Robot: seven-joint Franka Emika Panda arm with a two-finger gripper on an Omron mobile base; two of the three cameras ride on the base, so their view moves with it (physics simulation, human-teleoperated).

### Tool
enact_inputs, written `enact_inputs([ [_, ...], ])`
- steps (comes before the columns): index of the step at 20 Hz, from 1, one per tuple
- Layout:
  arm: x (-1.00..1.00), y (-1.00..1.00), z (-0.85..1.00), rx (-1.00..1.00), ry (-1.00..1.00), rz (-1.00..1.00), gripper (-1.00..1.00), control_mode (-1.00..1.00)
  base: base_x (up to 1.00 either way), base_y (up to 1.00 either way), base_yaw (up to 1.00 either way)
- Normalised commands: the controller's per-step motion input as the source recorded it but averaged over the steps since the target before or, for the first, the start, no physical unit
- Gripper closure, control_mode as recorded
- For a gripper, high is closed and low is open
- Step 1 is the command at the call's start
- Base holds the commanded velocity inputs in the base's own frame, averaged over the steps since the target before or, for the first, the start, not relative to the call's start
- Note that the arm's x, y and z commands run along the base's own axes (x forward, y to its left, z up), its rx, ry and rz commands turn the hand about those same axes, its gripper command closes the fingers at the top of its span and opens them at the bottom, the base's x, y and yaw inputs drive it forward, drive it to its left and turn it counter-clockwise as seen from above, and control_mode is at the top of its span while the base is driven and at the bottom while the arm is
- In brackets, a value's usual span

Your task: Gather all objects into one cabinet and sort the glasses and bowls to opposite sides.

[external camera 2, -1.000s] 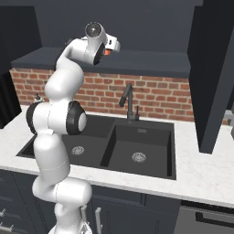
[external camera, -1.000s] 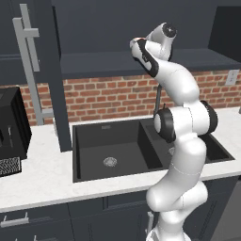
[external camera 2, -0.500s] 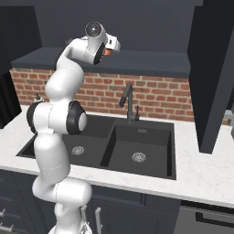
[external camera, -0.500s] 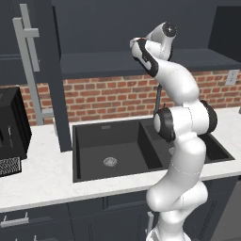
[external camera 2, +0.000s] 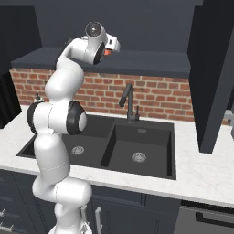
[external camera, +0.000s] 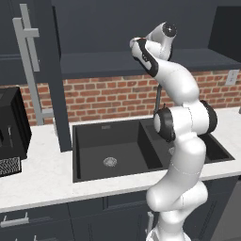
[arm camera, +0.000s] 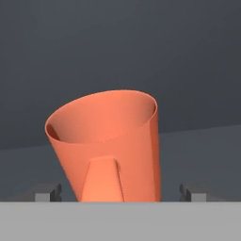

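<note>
Nothing has changed over the last second: arm pose in both base views matches the earlier frames and the gripper hasn't moved, so read this as a pause at the cabinet, not progress. Landmark is the sink: the hand is raised well above it, up at the open shelf of the dark upper cabinet over the brick backsplash. The faucet stands behind the basin, well below the hand. Pincer is spread wide, fingertips standing apart at either side of the hand view. The orange tumbler sits between them, close to the camera and high above the sink at shelf level; a sliver of orange shows past the hand in the right base view too. It looks tilted in the hand view, but that camera rolls with the hand, so I can't say whether the cup itself leans. There's a gap between each fingertip and the cup wall, so it's straddled, not pinched. A raised strip on the near wall may be a handle, can't be sure. Can't tell whether this is just before a grasp or just after a release onto the shelf board; either way the cup is up at the cabinet. Mug, blue vessel and bowl aren't visible from here, so I'd judge sorting far from done.
</note>
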Motion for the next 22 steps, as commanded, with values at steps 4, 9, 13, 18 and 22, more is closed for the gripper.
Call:
enact_inputs([
  [4,0.03,0.13,-0.15,0.16,0.00,0.00,-1.00,-1.00,0.00,0.00,0.00],
  [9,0.09,0.16,-0.17,0.17,0.00,0.00,1.00,-1.00,0.00,0.00,0.00],
  [13,0.09,0.09,-0.12,0.14,0.00,0.01,1.00,-1.00,0.00,0.00,0.00],
  [18,0.00,0.00,0.00,0.00,0.00,0.00,1.00,-1.00,0.00,0.00,0.00],
  [22,0.00,0.01,0.00,0.00,0.00,0.00,1.00,-1.00,0.00,0.00,0.00],
])
